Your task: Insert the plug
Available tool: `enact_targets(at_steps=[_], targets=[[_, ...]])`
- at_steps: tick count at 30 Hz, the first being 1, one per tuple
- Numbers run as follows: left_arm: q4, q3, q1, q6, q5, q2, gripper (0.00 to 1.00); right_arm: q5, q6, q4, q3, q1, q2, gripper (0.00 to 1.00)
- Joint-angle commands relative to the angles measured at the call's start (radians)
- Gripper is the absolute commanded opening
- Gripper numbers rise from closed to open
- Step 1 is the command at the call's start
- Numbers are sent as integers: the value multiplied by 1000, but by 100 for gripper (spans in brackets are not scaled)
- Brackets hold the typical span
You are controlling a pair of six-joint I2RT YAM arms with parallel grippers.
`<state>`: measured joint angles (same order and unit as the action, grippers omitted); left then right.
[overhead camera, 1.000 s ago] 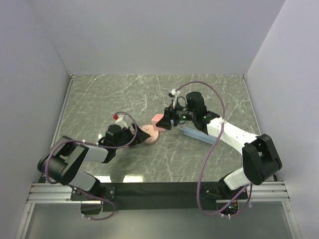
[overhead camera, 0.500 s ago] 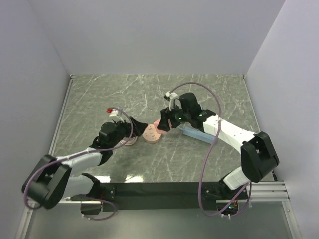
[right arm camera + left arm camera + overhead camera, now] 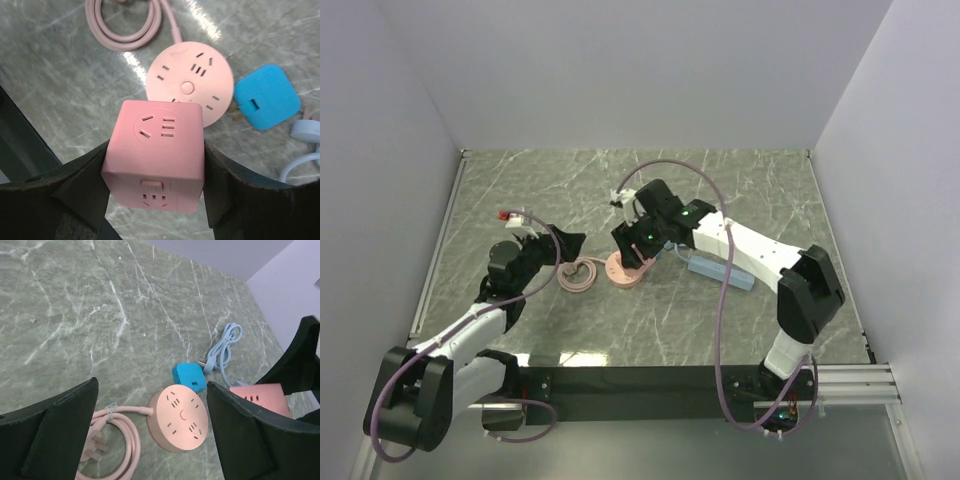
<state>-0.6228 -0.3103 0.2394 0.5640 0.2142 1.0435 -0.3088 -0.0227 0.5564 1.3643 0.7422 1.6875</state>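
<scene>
The small bright blue plug (image 3: 189,377) lies on the table just behind a round pink socket (image 3: 179,417). It also shows in the right wrist view (image 3: 266,96), to the right of the round socket (image 3: 190,82). My left gripper (image 3: 150,440) is open and empty, raised well above the table near the coiled cord. My right gripper (image 3: 155,165) is shut on the pink cube (image 3: 160,155) and holds it above the table, next to the round socket. From above, the right gripper (image 3: 632,243) hides the plug.
The round socket's pink cord (image 3: 580,275) lies coiled to its left. The long pale-blue power strip (image 3: 722,271) lies to the right under the right arm, its pale cord (image 3: 222,352) behind the plug. Walls enclose the table on three sides.
My right gripper has turned the pink cube beside the round socket. My left arm has swung left and stretched out, its gripper drawing back off the coiled cord.
</scene>
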Motion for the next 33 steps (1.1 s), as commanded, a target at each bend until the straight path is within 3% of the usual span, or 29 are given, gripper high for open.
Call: enact_targets(at_steps=[1,8,33], targets=[[-35,22,-43,0,100,-42,96,53,-39,138,116,40,47,2],[-52,51,-72,17,129,-74,96,111,-29,295,248,89,184,1],[-38,60,-80,27,125,-92,95,131,50,321,338,66,273,0]])
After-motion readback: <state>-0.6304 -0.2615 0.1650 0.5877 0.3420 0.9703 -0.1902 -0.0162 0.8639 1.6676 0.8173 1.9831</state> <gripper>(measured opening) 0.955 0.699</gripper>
